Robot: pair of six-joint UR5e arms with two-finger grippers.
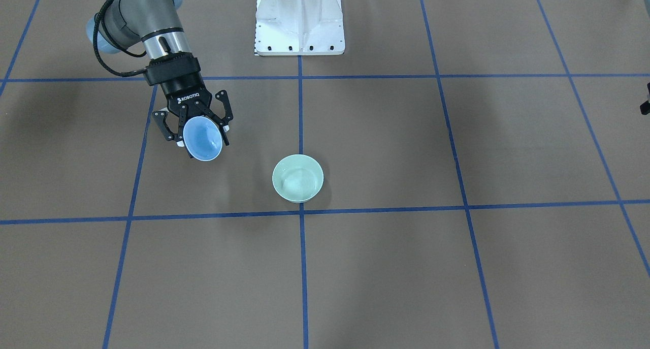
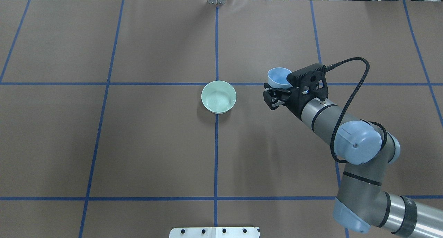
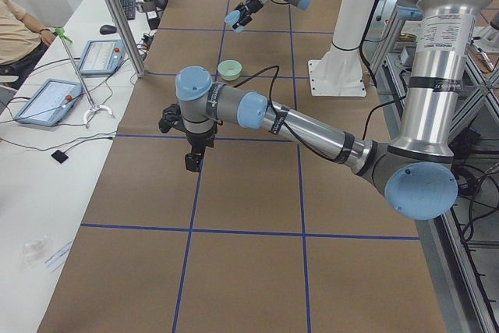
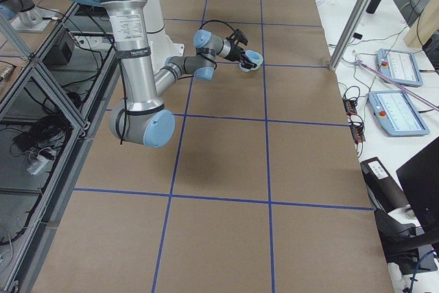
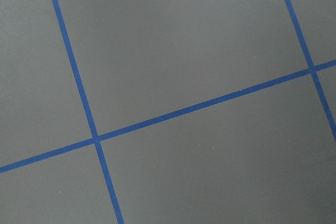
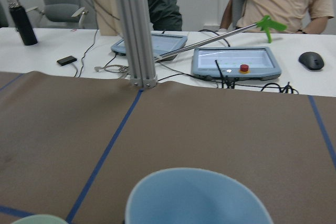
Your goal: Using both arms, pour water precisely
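Brown paper is covering the whole table (image 2: 155, 144), ruled into big squares by blue tape lines (image 2: 216, 155), and the white pedestal (image 1: 299, 21) is standing at the robot's edge of it. Reaching in over the table's right half, the right arm (image 2: 346, 141) is stretching forward with its black cable looping above the wrist. Away at the table's left end, the left arm (image 3: 312, 126) is hanging high over bare paper, well apart from both bowls; its wrist camera is looking at nothing but paper and crossing tape. Now the right gripper (image 1: 199, 130): its fingers are clamping a blue bowl (image 1: 202, 139) by the rim, holding it off the table and tilting it, with the opening facing the operators' side. The left gripper (image 3: 189, 144) is showing only from the side, small and dark, but its fingers are wide apart. Sitting upright on the centre tape line, the pale green bowl (image 2: 218, 96) is resting on the paper, near the blue bowl but clear of it, off to the robot's left of the lifted one.
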